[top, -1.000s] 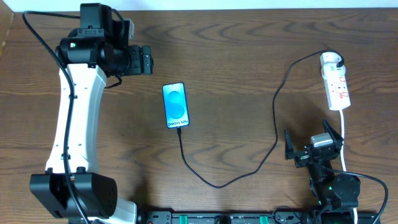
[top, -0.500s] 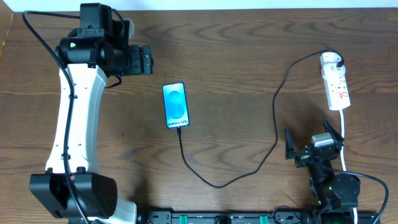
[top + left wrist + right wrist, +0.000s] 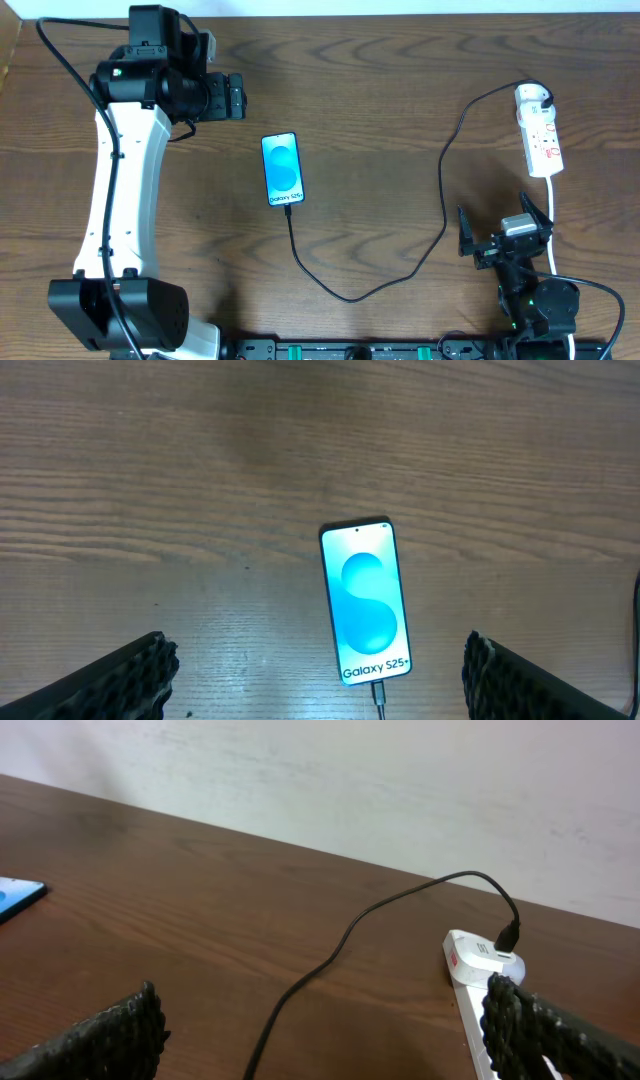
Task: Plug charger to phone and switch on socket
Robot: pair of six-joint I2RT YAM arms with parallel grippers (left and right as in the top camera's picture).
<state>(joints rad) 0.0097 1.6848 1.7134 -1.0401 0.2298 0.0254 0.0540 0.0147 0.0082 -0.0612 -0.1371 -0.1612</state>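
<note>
The phone (image 3: pixel 282 169) lies face up mid-table with its blue screen lit. The charger, a thin black cable (image 3: pixel 443 205), runs from the white adapter (image 3: pixel 533 96) on the socket (image 3: pixel 543 140) in a loop to the phone's near end, where its plug tip (image 3: pixel 377 691) sits in the phone's port. My left gripper (image 3: pixel 237 97) is open and empty, up and to the left of the phone (image 3: pixel 365 602). My right gripper (image 3: pixel 503 230) is open and empty, near the table's front right, below the socket (image 3: pixel 472 965). The cable (image 3: pixel 330 955) passes between its fingers' line of sight.
The socket's white cord (image 3: pixel 553 215) runs down past my right gripper to the table's front edge. The left arm's white link (image 3: pixel 120 190) stretches along the left side. A pale wall (image 3: pixel 400 780) stands behind the table's far edge.
</note>
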